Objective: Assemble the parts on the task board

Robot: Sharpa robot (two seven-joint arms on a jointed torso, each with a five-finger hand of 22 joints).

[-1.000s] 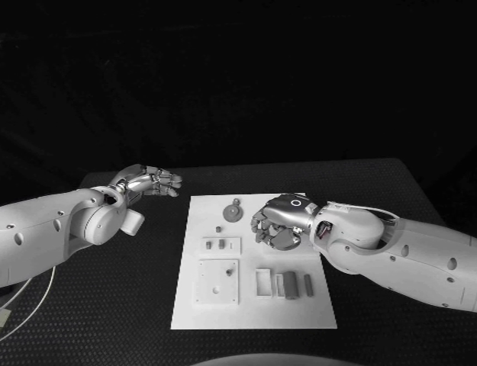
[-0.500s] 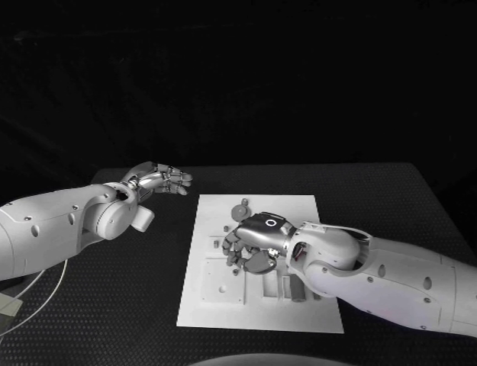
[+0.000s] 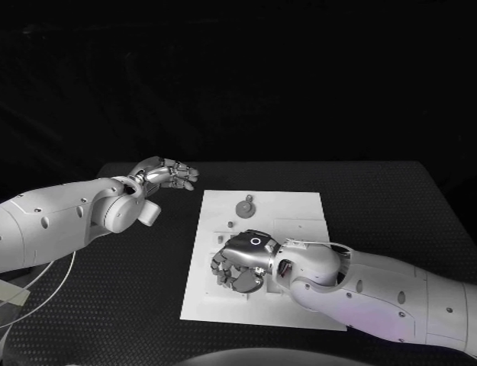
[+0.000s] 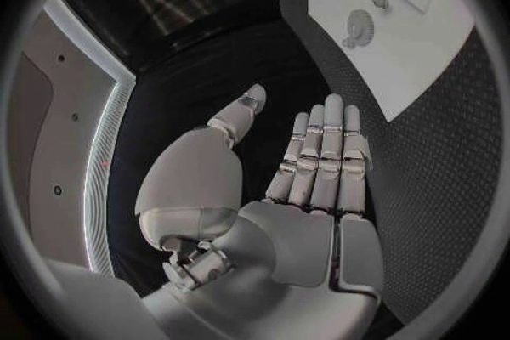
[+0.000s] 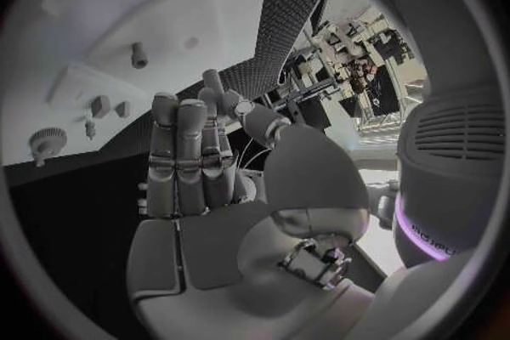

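Right hand (image 3: 242, 263) is hovering mostly closed, likely holding a piece, over the board (image 3: 304, 210), near its 7 o'clock corner, covering the pieces beneath. Your left hand (image 3: 163, 174) is waiting open off the board at 10 o'clock, above the bench (image 3: 414, 198). Descending blind, you're risking nudging a hidden piece. The round part (image 3: 246, 207) is lying toward 12 o'clock.

Right hand (image 3: 242, 261) and its forearm lay over lower middle of task board (image 3: 304, 207), blocking approach there from lower right. Round part (image 3: 246, 206) stood on board's upper strip, small pieces close beside it. Left hand (image 3: 165, 174) hovered off board's upper left corner. Table (image 3: 392, 206) right of board lay open.
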